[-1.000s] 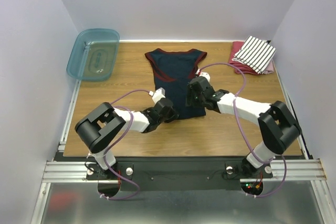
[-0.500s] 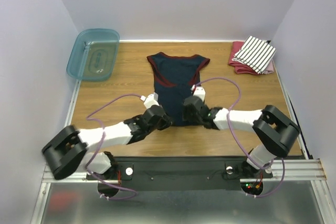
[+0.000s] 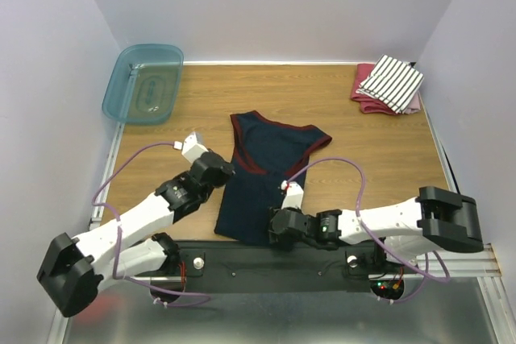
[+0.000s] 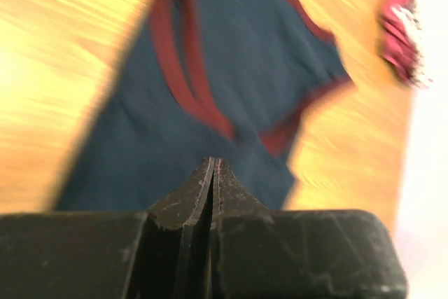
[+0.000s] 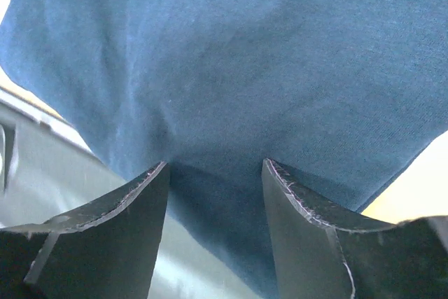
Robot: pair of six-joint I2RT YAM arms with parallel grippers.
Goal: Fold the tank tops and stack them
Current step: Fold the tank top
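navy tank top (image 3: 254, 199) x1 | striped tank top (image 3: 393, 80) x1 | pink cloth (image 3: 362, 91) x1, poss. more | teal bin (image 3: 149, 86) x1

From above we get bright, even, diffuse light. The walls (image 3: 282, 6) read pale lavender, the table (image 3: 363, 134) reads warm, and only soft, faint shadows sit under the arms. That view is sharp to its corners, with a faint sheen on the teal bin (image 3: 145, 82).

At the left wrist we see heavy motion blur: wood and the navy tank top (image 4: 231, 68) smear into streaks and the right edge burns out white, yet the left gripper (image 4: 212, 164) is crisp.

At the right wrist the cloth's weave is sharp, the right gripper (image 5: 215, 162) is dark and shadowed, and the corners are washed out.
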